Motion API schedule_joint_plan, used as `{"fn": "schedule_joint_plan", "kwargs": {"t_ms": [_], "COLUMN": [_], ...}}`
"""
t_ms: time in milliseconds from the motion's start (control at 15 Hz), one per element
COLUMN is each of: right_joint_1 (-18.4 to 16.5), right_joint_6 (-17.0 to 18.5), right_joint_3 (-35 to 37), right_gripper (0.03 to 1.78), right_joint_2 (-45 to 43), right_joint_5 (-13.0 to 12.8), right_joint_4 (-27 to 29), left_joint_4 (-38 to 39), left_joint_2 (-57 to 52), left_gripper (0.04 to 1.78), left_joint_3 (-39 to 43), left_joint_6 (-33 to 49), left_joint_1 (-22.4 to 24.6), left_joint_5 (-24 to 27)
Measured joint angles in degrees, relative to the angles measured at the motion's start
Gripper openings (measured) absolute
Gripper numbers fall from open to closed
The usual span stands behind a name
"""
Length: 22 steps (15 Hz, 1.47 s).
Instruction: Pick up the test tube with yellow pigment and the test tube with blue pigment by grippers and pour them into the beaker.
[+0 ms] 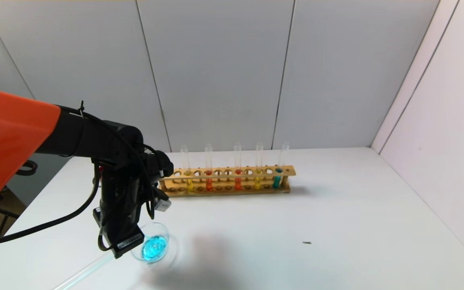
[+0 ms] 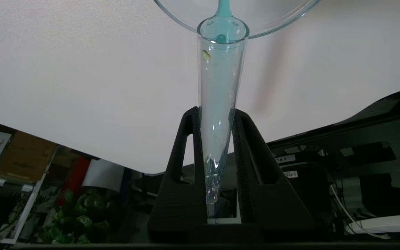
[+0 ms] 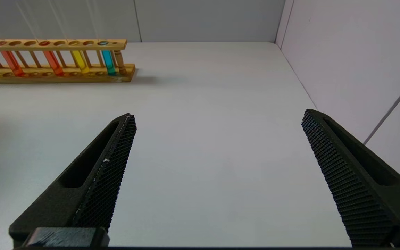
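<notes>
My left gripper (image 1: 121, 237) is shut on the test tube with blue pigment (image 1: 83, 273), tilted with its mouth over the beaker (image 1: 163, 231). In the left wrist view the black fingers (image 2: 186, 139) clamp the near-empty tube (image 2: 221, 86), and a teal stream runs from its mouth into the beaker (image 2: 273, 27). Blue liquid pools in the beaker. Test tubes with yellow pigment (image 1: 258, 182) (image 1: 189, 184) stand in the wooden rack (image 1: 228, 189), as does another teal-blue tube (image 1: 277, 180). My right gripper (image 3: 217, 116) is open and empty over bare table, out of the head view.
Two orange-red tubes (image 1: 209, 183) (image 1: 238, 182) stand in the rack at the back of the white table (image 1: 336, 225). A small dark speck (image 1: 306, 243) lies right of centre. White walls close the back and right side. The rack also shows in the right wrist view (image 3: 57, 73).
</notes>
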<state>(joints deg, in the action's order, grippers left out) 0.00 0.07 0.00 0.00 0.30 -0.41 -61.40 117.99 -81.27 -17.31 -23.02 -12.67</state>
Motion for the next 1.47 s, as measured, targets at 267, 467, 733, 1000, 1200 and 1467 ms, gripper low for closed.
{"fn": "schedule_joint_plan", "kwargs": {"t_ms": [267, 467, 733, 1000, 1200, 1467], "right_joint_1": [0.0, 0.0, 0.0, 0.0, 0.0, 0.0], "right_joint_6": [0.0, 0.0, 0.0, 0.0, 0.0, 0.0], "right_joint_3": [0.0, 0.0, 0.0, 0.0, 0.0, 0.0], "right_gripper": [1.74, 1.74, 1.74, 1.74, 1.74, 1.74], "right_joint_2": [0.0, 0.0, 0.0, 0.0, 0.0, 0.0], "right_joint_5": [0.0, 0.0, 0.0, 0.0, 0.0, 0.0], "right_joint_4": [0.0, 0.0, 0.0, 0.0, 0.0, 0.0], "left_joint_4": [-4.5, -5.9, -8.4, -10.4, -11.7, -14.5], "left_joint_2": [1.7, 3.1, 4.5, 5.8, 6.6, 7.4], "left_gripper": [0.3, 0.3, 0.3, 0.3, 0.3, 0.3], "left_joint_3": [-4.2, -6.0, -8.1, -9.7, -10.2, -11.7], "left_joint_6": [0.1, 0.0, 0.0, 0.0, -0.1, -0.1], "left_joint_1": [-0.5, -0.9, -1.6, -2.1, -2.2, -2.5], "left_joint_5": [-0.2, -0.8, -1.8, -2.0, -2.5, -3.3]}}
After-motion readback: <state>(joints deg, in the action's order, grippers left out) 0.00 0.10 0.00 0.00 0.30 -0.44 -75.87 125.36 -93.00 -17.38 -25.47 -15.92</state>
